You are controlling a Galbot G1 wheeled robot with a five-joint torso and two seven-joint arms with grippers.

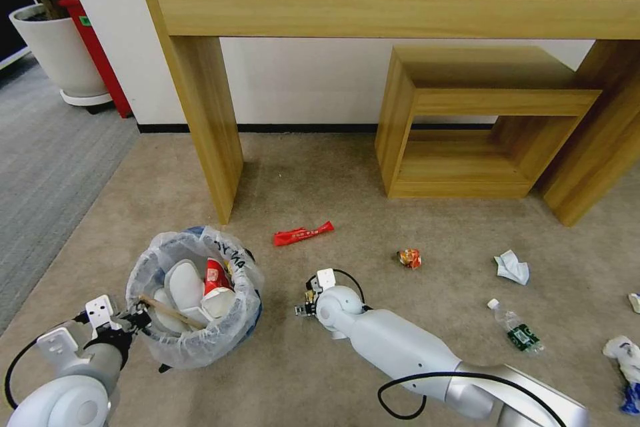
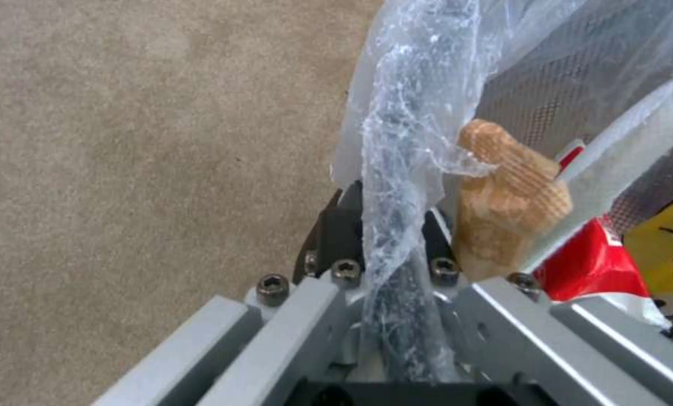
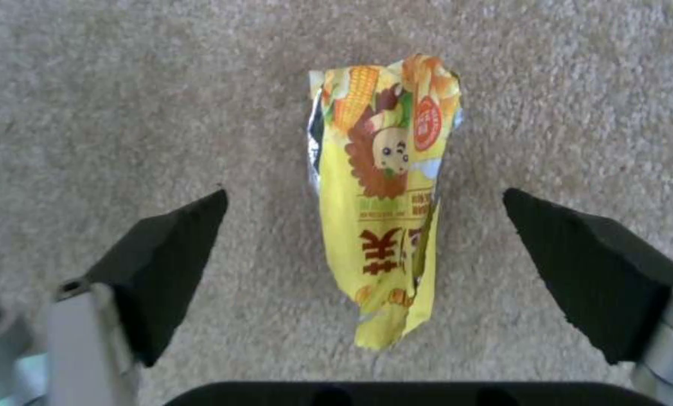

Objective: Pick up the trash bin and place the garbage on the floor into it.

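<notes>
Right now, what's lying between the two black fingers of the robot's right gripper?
A yellow corn-snack wrapper lies on the carpet between the open right gripper's fingers, apart from both, seen in the right wrist view.

Carpet (image 1: 320, 173): tan-beige, short pile; a grey ribbed strip (image 1: 47, 147) adjoins it. Bin liner (image 1: 200, 340): translucent whitish, black lettering. Contents: white paper, red packet (image 1: 215, 275). Loose litter: red wrapper (image 1: 303, 234), orange-red wrapper (image 1: 409, 257), white paper (image 1: 512, 267), clear bottle with green label (image 1: 517, 328). Snack packet (image 3: 381, 197): yellow, corn-cob pattern, red characters.
</notes>
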